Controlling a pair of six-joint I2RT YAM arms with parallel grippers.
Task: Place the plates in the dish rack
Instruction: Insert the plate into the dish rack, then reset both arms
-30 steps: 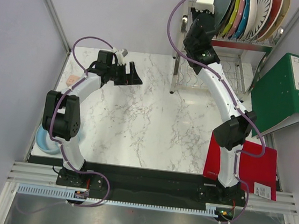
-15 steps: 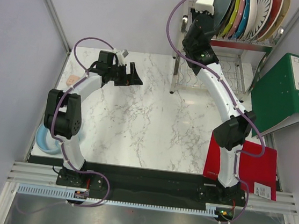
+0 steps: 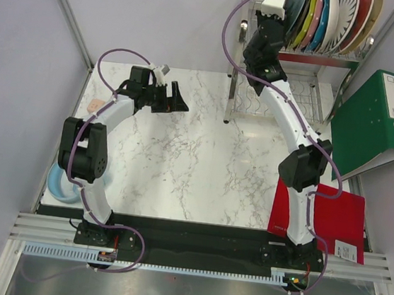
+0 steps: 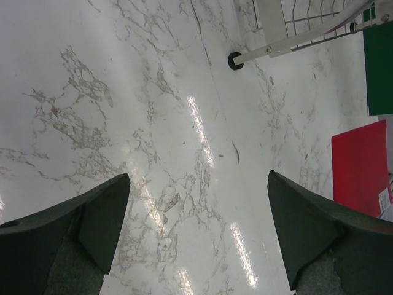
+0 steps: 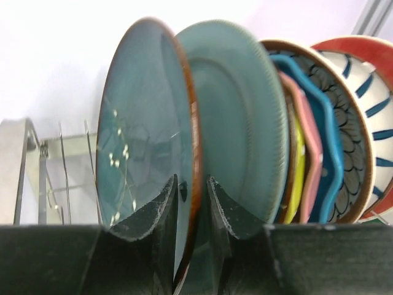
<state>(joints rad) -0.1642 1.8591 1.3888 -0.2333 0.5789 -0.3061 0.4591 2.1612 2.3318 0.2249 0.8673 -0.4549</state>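
Note:
My right gripper (image 3: 284, 6) is raised at the upper tier of the dish rack (image 3: 309, 96), opening around the brown rim of a glossy teal plate (image 5: 141, 123), one finger on each face (image 5: 191, 190). This plate stands upright at the left end of the row. Beside it stand a grey-blue ribbed plate (image 5: 239, 123), lime, pink and blue ones, and a white plate with dark stripes (image 5: 374, 117). The row also shows in the top view (image 3: 332, 20). My left gripper (image 3: 181, 103) is open and empty above the bare marble (image 4: 199, 227), left of the rack.
A green binder (image 3: 371, 121) leans right of the rack. A red folder (image 3: 335, 217) lies at the table's right front. A light blue dish (image 3: 61, 182) sits by the left edge, and a small pink thing (image 3: 96, 104) lies near the left arm. A rack foot (image 4: 234, 60) shows ahead.
My right wrist has moved slightly down and back along the rack with the teal plate. The left arm has barely moved.

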